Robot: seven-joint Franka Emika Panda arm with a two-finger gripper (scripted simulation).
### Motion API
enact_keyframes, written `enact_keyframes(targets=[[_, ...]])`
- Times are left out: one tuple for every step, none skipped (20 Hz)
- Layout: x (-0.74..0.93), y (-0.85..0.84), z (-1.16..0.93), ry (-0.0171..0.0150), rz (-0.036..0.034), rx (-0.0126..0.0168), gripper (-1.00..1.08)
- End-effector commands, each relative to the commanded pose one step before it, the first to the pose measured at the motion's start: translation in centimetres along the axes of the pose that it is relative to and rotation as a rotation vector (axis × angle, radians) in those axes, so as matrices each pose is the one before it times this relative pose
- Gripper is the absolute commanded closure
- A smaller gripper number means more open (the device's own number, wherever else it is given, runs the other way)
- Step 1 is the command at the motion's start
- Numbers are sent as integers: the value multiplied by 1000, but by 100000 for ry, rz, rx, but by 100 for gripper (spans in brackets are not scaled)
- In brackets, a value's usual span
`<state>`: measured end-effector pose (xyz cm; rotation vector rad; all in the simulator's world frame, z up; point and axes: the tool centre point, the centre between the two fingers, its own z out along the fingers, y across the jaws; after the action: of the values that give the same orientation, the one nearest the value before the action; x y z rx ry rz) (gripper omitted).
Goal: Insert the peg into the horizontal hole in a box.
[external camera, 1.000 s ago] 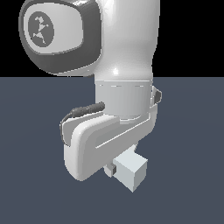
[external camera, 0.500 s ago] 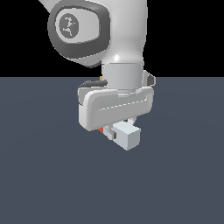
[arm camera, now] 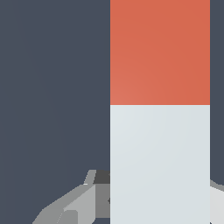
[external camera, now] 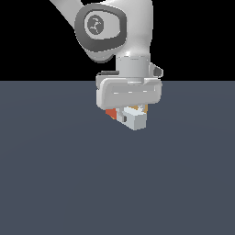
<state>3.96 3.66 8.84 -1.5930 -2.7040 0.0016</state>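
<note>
In the exterior view the peg hangs crosswise under the white hand, its pale grey-white end (external camera: 137, 120) toward the camera and its orange-red end (external camera: 110, 113) poking out behind. My gripper (external camera: 130, 114) is shut on the peg near its middle. The wrist view is filled by the peg, with the orange-red part (arm camera: 159, 52) above the pale part (arm camera: 159, 162), and a grey finger (arm camera: 74, 203) shows beside it. Small tan-orange slivers (external camera: 144, 109) peek out behind the fingers, perhaps the box. The hole is hidden.
A flat dark grey-blue floor (external camera: 55, 174) spreads under and around the arm. The big white arm body (external camera: 128, 92) blocks the view of whatever lies straight behind the hand.
The hand has carried the peg upward in the exterior view, away from the camera, and turned about its wrist. The grip on the peg is unchanged.
</note>
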Motion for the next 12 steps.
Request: enact_keyframes(targets=[[1393, 1614, -915, -146, 3882, -291, 108], [550, 604, -283, -4, 1468, 1, 108], [522, 579, -270, -5, 1403, 1, 108], [494, 553, -257, -5, 1337, 1, 108], [466, 528, -243, -5, 1269, 1, 108], [437, 501, -230, -5, 1201, 1, 108], [409, 474, -216, -5, 1130, 2, 108], [380, 446, -201, -5, 1060, 2, 108], [351, 418, -187, -5, 986, 2, 108], [322, 388, -173, -5, 912, 2, 108], [292, 358, -158, -5, 837, 2, 108], [262, 327, -143, -5, 760, 1, 108]])
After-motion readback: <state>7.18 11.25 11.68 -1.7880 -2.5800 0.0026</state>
